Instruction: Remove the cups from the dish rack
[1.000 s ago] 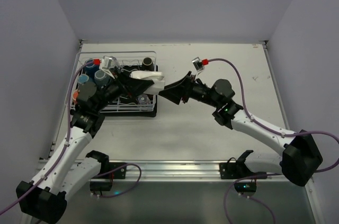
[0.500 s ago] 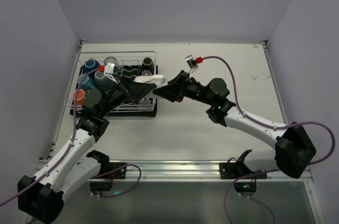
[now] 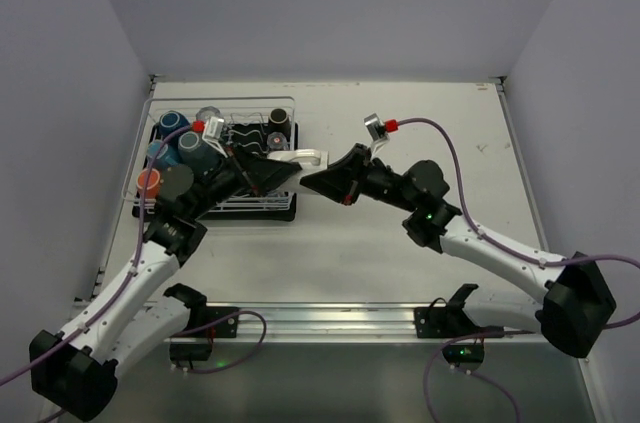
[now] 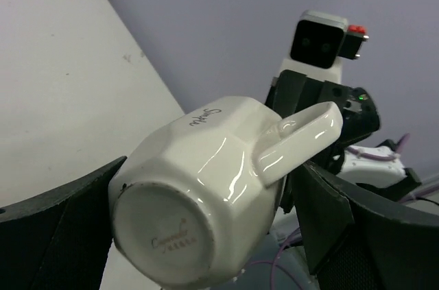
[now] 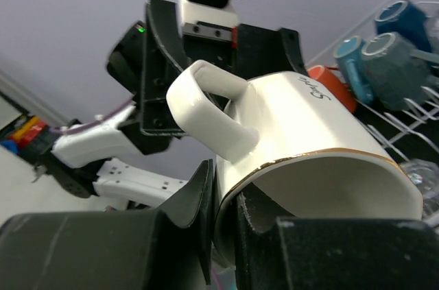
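Observation:
A cream mug (image 3: 300,156) hangs on its side in the air just right of the dish rack (image 3: 215,207). My right gripper (image 3: 314,179) is shut on the mug (image 5: 322,132), with one finger inside the gold-edged rim and one outside, below the handle. My left gripper (image 3: 276,171) is open, its fingers (image 4: 65,225) standing wide on either side of the mug's base (image 4: 168,235). The rack still holds an orange cup (image 3: 148,181), blue cups (image 3: 170,123), a grey one (image 3: 178,181), a dark brown cup (image 3: 279,121) and a glass tumbler (image 3: 208,115).
The rack stands at the table's far left, close to the left wall. White tabletop (image 3: 420,113) spreads to the right of the rack and behind my right arm. A metal rail (image 3: 330,318) runs along the near edge between the arm bases.
My right gripper has closed on the mug's rim and my left gripper has opened around it. Both arms shifted a little, the mug drifting slightly right.

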Motion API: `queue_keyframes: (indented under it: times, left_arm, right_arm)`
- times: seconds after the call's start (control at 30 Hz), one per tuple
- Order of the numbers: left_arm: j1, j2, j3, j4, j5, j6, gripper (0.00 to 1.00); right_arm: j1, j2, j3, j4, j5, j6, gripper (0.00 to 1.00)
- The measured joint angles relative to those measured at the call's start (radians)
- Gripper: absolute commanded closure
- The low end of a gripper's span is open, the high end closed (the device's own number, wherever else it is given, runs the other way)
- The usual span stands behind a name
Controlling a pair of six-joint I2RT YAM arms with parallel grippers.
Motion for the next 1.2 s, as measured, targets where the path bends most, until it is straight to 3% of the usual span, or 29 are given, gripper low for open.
queue_keyframes:
  times: [0.23,0.47,0.63,0.77,0.97,1.2]
  left_arm:
    - [0.002,-0.052,0.154,-0.325,-0.025,0.280,0.00]
    - [0.002,-0.137,0.230,-0.640,-0.190,0.523,0.00]
    - [0.002,-0.199,0.235,-0.816,-0.417,0.644,0.00]
    - [0.002,-0.243,0.212,-0.844,-0.525,0.692,0.00]
    - [0.002,-0.271,0.111,-0.840,-0.609,0.727,0.00]
    - [0.004,-0.287,0.079,-0.832,-0.631,0.745,0.00]
  right_arm:
    - [-0.029,-0.136,0.071,-0.366,0.101,-0.164,1.00]
    - [-0.112,-0.069,0.269,-0.827,0.209,-0.347,1.00]
    - [-0.190,0.140,0.549,-1.193,0.341,-0.503,1.00]
    - [-0.200,0.343,0.753,-1.363,0.438,-0.584,1.00]
    - [-0.198,0.665,1.043,-1.561,0.549,-0.675,1.00]
    - [-0.189,0.867,1.184,-1.661,0.597,-0.718,1.00]
